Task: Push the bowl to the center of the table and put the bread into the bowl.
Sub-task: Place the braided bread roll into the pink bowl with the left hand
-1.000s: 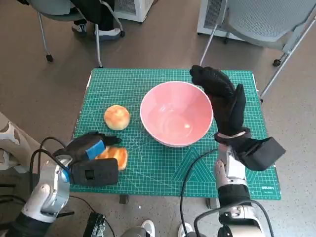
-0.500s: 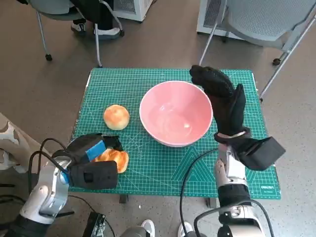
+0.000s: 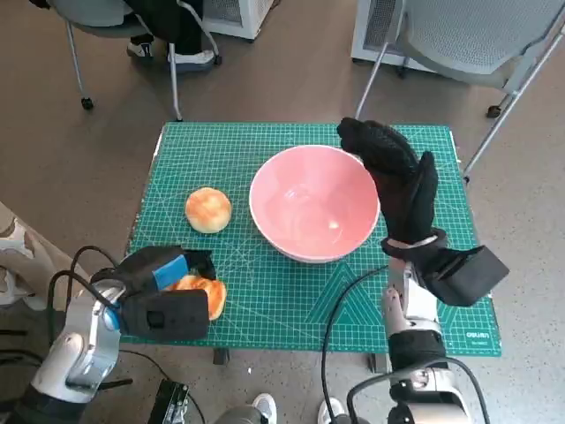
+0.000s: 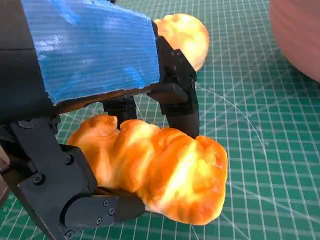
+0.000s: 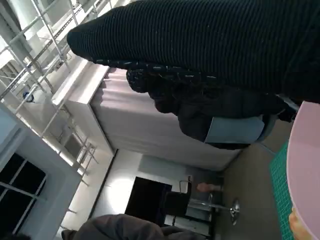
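Left hand [image 3: 163, 269] grips the twisted bread [image 4: 160, 172] on the green mat [image 3: 265, 309]; right hand [image 3: 397, 181], fingers spread and empty, is held up beside the pink bowl [image 3: 313, 203].

light: bright, even (soft shadows) | head view: sharp | left wrist: close, slightly soft

The left hand [image 3: 161, 281] has closed its fingers [image 4: 177, 95] round the elongated bread [image 4: 155, 172] near the surface's front-left corner.
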Controlling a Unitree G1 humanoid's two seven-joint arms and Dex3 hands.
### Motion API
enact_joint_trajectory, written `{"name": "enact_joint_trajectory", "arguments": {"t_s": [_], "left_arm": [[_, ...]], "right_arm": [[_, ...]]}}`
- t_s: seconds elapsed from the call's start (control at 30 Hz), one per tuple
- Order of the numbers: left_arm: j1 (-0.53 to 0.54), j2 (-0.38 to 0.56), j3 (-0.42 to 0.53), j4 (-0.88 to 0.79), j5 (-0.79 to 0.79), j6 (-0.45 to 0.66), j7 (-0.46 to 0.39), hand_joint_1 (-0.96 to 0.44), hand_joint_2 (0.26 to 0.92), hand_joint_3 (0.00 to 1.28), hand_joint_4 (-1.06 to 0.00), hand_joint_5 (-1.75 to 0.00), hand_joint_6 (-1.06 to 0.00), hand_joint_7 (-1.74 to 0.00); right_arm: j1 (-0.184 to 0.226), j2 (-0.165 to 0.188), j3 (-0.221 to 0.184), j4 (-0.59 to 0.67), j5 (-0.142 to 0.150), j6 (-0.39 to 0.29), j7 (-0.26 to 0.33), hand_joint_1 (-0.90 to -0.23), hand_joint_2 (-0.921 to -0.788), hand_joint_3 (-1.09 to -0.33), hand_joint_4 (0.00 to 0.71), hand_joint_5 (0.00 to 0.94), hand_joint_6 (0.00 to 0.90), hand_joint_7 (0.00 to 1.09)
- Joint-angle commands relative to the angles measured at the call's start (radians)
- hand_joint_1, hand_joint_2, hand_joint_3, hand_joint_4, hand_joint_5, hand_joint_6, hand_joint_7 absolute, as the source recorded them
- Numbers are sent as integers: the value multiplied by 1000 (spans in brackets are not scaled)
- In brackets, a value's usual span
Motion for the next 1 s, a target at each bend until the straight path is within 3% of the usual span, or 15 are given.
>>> {"name": "enact_joint_trajectory", "arguments": {"t_s": [0.03,0.23,0.5,0.77,0.9,1.0], "left_arm": [[7,26,54,-63,-60,-43,-23,0,571,697,-702,-1316,-615,-1256],[-29,38,117,-113,-137,-65,-54,0,602,639,-706,-1252,-615,-1278],[-174,25,178,-158,-175,-46,-39,1,626,584,-737,-1264,-627,-1191],[-372,-47,132,-205,-114,26,4,2,636,562,-732,-1298,-648,-1129],[-481,-93,76,-170,-80,45,6,2,703,421,-746,-1236,-683,-1075],[-553,-124,35,-119,-65,34,5,3,787,249,-769,-1180,-708,-1025]], "right_arm": [[25,-2,-3,1,8,12,8,-650,-921,-794,236,1,85,481],[22,-9,-9,5,14,15,14,-644,-921,-795,237,2,84,482],[18,-15,-15,10,17,16,18,-640,-921,-794,238,2,85,484],[20,-16,-19,10,23,21,27,-640,-921,-795,237,2,83,485],[24,-19,-21,4,27,22,33,-640,-921,-795,238,1,82,486],[26,-23,-24,3,31,22,38,-639,-921,-794,239,2,82,486]]}}
